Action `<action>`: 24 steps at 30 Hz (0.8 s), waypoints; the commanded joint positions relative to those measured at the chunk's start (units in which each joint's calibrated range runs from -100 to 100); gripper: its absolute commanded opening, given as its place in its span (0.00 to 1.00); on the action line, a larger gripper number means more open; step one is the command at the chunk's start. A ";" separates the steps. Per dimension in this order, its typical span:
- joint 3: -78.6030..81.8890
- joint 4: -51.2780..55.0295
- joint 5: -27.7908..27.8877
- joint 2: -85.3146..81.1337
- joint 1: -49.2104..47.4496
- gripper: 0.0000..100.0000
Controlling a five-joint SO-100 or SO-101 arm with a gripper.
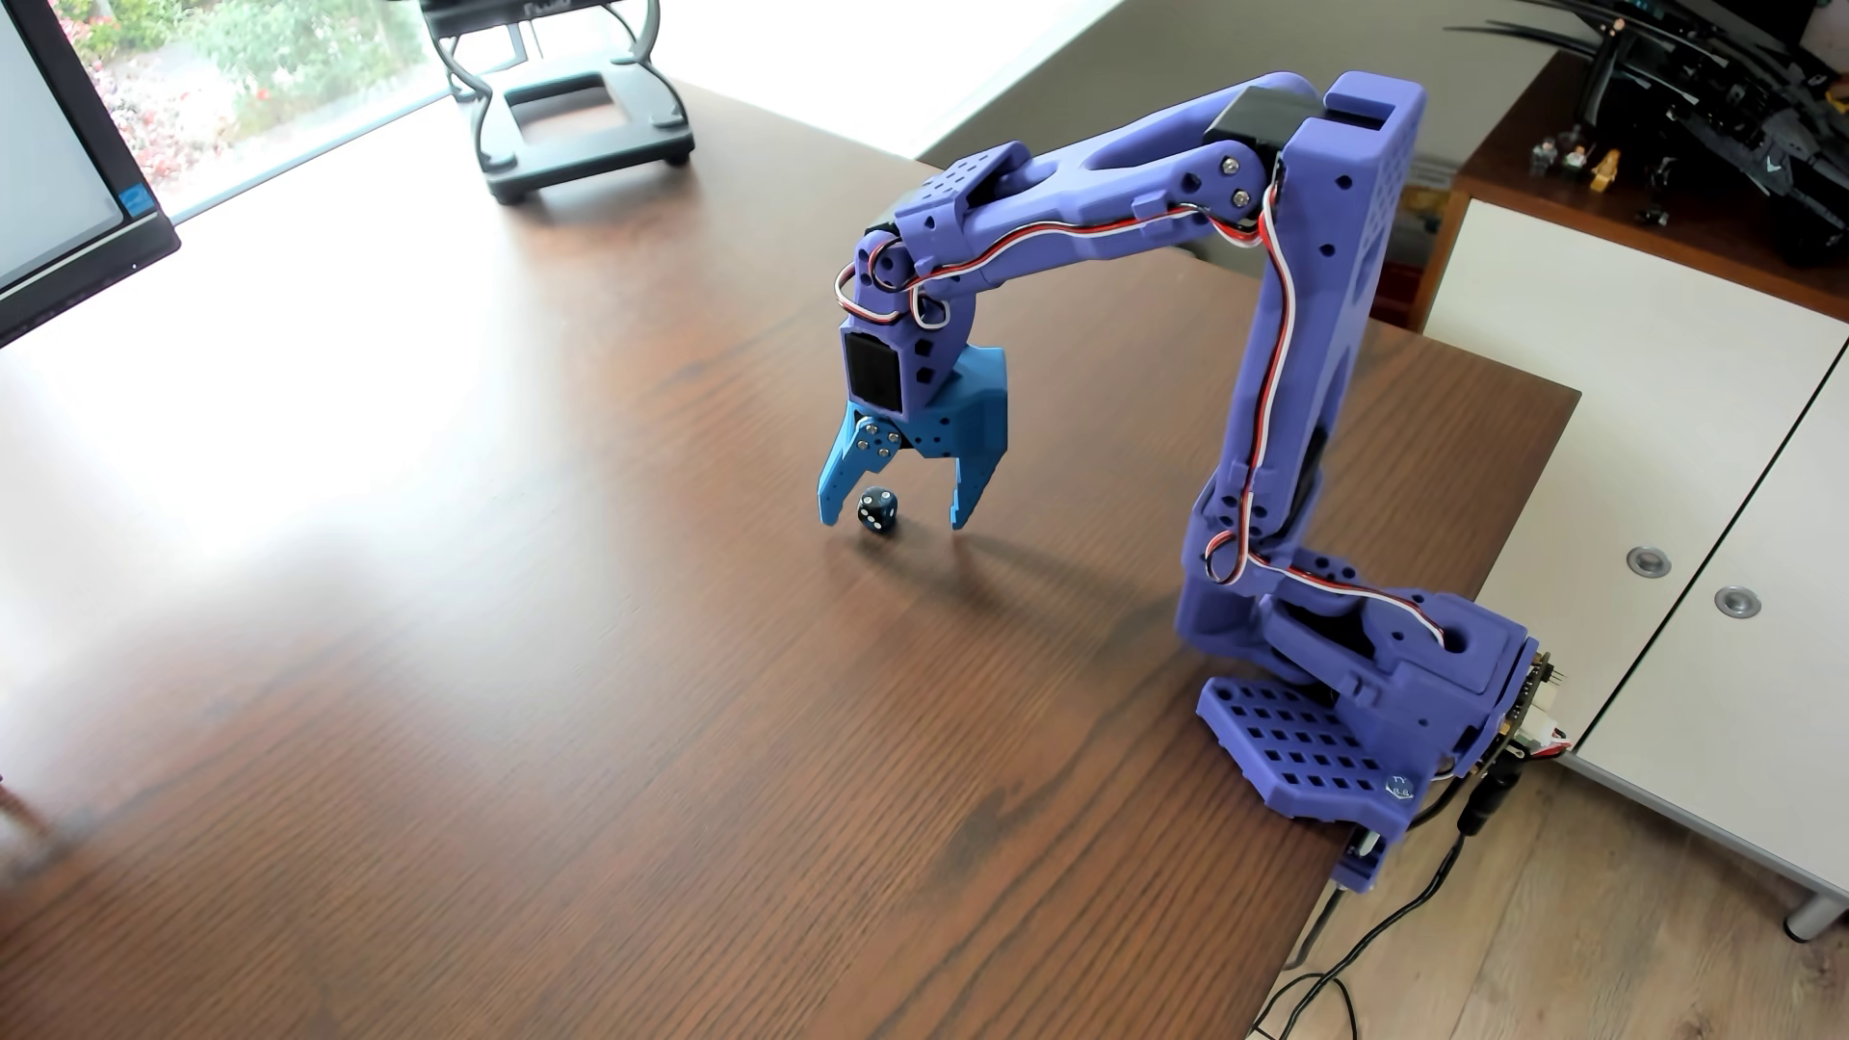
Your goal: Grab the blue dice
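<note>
The blue dice (pixel 877 510) is a tiny near-black cube with white pips. It rests on the brown wooden table (pixel 500 650). My gripper (pixel 893 522) hangs straight down over it, open. Its bright blue left fingertip (pixel 830 510) and darker right fingertip (pixel 962 518) straddle the dice with their tips close to the table. The dice lies nearer the left finger, apart from both as far as I can see.
The purple arm's base (pixel 1381 720) is clamped at the table's right edge. A black laptop stand (pixel 580 130) stands at the far end. A monitor (pixel 60 170) is at the far left. A white cabinet (pixel 1641 470) stands beyond the right edge.
</note>
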 commanded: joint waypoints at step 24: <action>-7.46 -0.68 0.28 0.30 0.59 0.05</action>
